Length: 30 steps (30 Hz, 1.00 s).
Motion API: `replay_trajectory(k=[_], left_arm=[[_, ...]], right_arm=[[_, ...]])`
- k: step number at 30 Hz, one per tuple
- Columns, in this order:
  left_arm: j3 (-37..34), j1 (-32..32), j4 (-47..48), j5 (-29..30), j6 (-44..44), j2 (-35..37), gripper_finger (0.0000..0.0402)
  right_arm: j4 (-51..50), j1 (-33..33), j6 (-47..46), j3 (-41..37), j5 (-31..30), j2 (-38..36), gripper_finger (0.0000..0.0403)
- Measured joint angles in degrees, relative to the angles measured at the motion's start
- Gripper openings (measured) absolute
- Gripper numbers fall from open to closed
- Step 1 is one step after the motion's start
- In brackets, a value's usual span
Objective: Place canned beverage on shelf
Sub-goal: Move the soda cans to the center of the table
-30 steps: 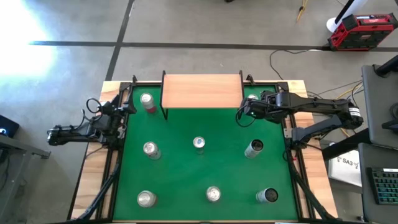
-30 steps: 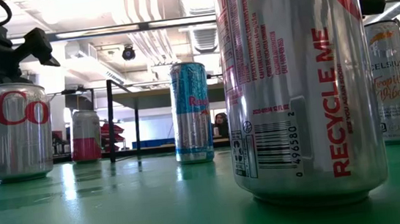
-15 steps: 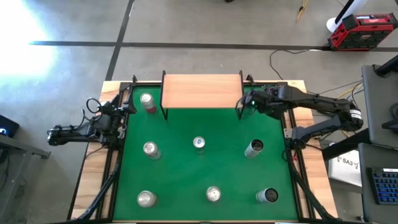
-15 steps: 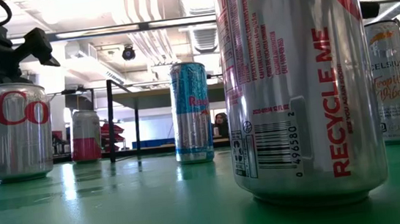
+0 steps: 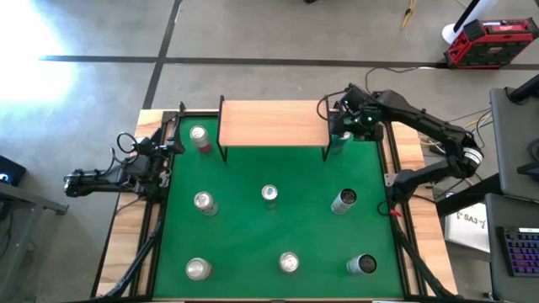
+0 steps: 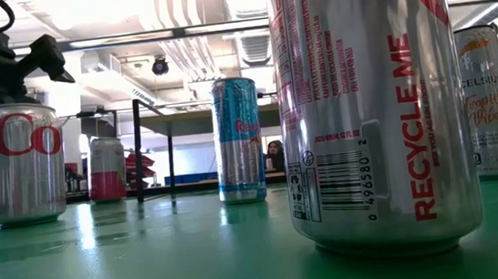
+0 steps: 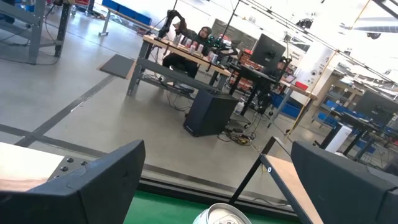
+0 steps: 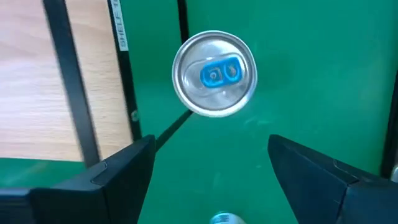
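High view: eight cans (image 5: 269, 194), one shelf (image 5: 273, 123)

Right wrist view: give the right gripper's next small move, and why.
Probably bring the right gripper forward onto the blue-tabbed can until its open fingers straddle it. The can stands upright on the mat beside the shelf, ahead of the fingers, nothing between them. The left gripper waits at the table's left edge.
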State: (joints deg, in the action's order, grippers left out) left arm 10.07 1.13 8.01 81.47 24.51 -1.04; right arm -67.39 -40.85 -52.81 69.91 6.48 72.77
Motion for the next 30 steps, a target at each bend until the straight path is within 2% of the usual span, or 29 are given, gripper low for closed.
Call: replay_trajectory(k=[4,12,16,30], left_arm=[[0.0,0.0,0.0,0.0,-0.02,0.0,0.0389],[0.0,0.0,0.0,-0.02,0.0,0.0,0.0389],[-0.01,0.0,0.0,0.01,0.01,0.0,0.0389],[-0.01,0.01,0.0,-0.01,-0.01,0.0,0.0389]], right_arm=[[-1.56,0.02,2.07,1.85,-0.02,2.92,0.0302],[-11.19,-0.06,5.55,10.88,-2.27,11.1,0.0302],[-11.67,-0.23,5.97,12.41,-3.28,13.59,0.0301],[-10.21,-1.97,7.55,12.55,-3.12,14.27,0.0302]])
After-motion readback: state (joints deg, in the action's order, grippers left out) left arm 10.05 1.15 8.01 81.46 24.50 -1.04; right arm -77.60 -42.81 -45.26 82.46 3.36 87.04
